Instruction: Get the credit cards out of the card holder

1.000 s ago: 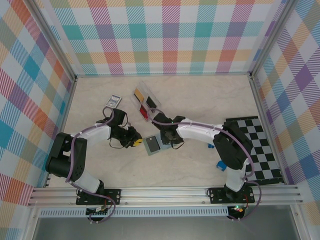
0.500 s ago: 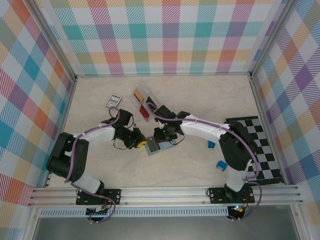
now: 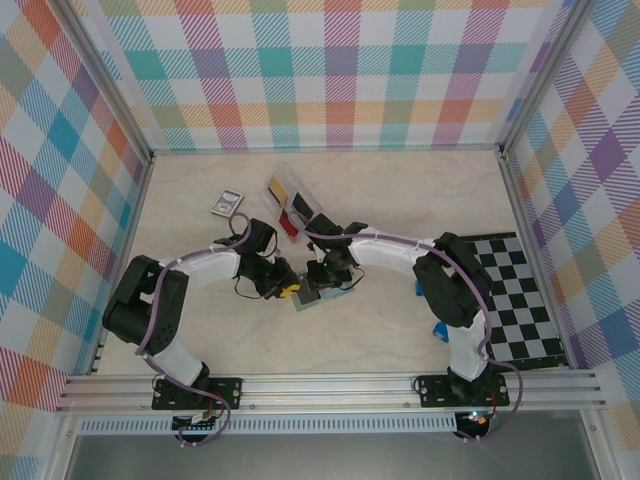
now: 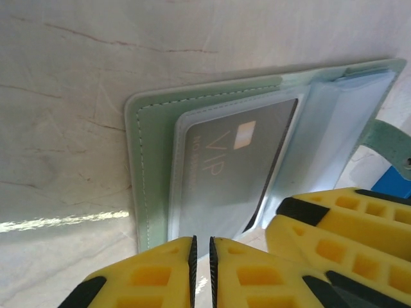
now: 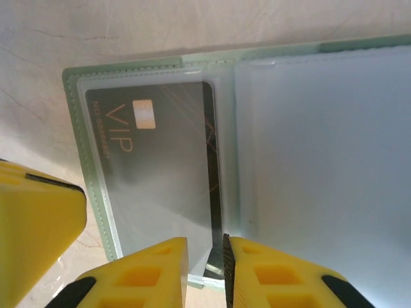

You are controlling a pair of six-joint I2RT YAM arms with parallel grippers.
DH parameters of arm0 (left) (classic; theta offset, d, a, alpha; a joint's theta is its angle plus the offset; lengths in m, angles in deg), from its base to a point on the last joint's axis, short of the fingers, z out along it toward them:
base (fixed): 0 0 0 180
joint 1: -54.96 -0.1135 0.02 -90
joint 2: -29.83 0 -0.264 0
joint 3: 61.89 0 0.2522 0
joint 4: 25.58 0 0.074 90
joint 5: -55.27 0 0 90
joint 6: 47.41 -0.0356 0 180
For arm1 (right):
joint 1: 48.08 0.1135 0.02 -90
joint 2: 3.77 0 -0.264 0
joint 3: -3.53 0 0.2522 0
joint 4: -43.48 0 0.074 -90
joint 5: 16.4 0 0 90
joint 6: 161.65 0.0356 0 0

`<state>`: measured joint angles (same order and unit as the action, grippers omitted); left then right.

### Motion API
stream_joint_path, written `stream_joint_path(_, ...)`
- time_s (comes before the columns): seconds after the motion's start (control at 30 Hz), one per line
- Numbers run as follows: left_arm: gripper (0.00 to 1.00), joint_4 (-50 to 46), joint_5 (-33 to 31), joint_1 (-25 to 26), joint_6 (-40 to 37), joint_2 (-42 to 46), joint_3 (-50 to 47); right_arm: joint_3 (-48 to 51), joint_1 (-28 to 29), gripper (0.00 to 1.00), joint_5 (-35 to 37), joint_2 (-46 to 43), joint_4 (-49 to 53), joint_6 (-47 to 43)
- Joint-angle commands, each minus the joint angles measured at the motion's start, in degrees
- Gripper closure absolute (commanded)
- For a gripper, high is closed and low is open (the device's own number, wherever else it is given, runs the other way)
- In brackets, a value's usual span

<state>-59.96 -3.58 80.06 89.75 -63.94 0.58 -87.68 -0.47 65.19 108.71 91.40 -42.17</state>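
Card holder (image 5: pixel 308 160) open, grey credit card (image 5: pixel 160 167) — "VIP" lettering

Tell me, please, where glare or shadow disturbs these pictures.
Left wrist: a white streak of glare lies on the table, yet VIP on the card reads clearly. Right wrist: the clear pocket looks washed out, brightest at its lower right. Top external: even light, soft shadows, no glare.

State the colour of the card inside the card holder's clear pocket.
Dark grey card, coppery VIP lettering; best in right wrist view.
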Motion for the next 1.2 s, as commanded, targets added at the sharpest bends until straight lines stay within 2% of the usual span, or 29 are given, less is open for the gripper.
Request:
stream_joint_path(0.0,0.84,0.69,-0.74,0.63,0.68,-1.38,1.49,-1.91,-0.24,0.79,1.55,1.65,2.25,-0.47)
stream_joint_path(0.2,0.86,0.93,-0.97,0.98,1.05,-2.71,1.04,-2.41,-0.32,0.82,0.93,3.20,2.60,-0.69)
stream_joint_path(0.57,0.88,-3.15,-3.69,1.00,-0.13,-4.59,1.12,-1.66,-0.48,0.80,-2.24,4.41,2.19,-1.09)
stream_joint_path(0.97,0.92,-7.24,-8.58,0.98,-2.34,-5.95,0.58,5.14,-5.48,0.81,-18.82,1.12,-7.47,-3.46)
stream_joint_path(1.17,0.93,-7.49,-9.66,0.97,-2.46,-6.68,0.14,6.61,-6.22,0.83,-22.62,0.72,-10.21,-2.81)
